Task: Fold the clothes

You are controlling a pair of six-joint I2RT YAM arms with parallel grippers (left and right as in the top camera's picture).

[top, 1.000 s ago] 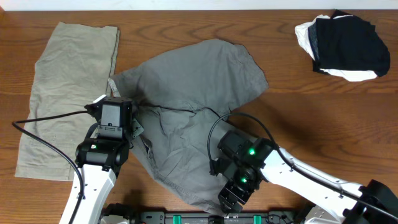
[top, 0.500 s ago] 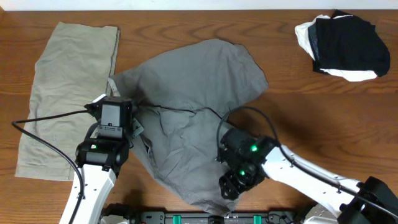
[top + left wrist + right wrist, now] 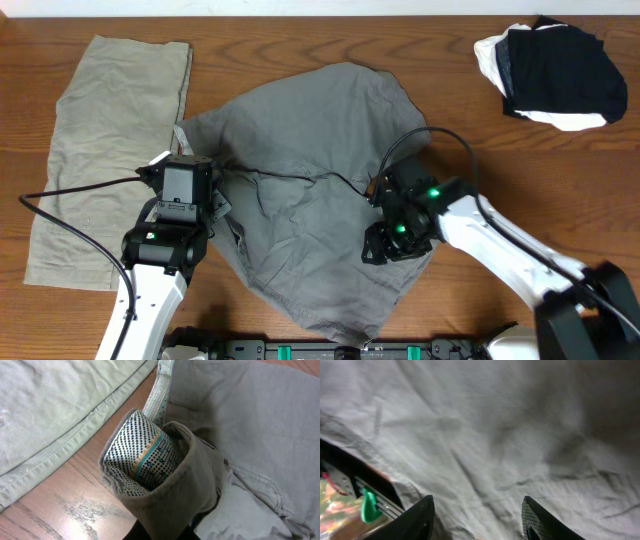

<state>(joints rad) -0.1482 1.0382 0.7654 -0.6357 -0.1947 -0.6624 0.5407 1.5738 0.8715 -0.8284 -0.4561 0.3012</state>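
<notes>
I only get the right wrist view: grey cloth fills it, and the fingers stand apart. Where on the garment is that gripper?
Observer: The right gripper is over the grey shorts, near their right edge, in the half nearer the robot.
Operator: And the left arm?
Observer: The left gripper is shut on the shorts' waistband, which is folded so its dotted inside shows.
Operator: Anything else on the table?
Observer: A pale khaki garment lies flat to the left of the shorts, and a black-and-white pile sits at the far right corner.
</notes>
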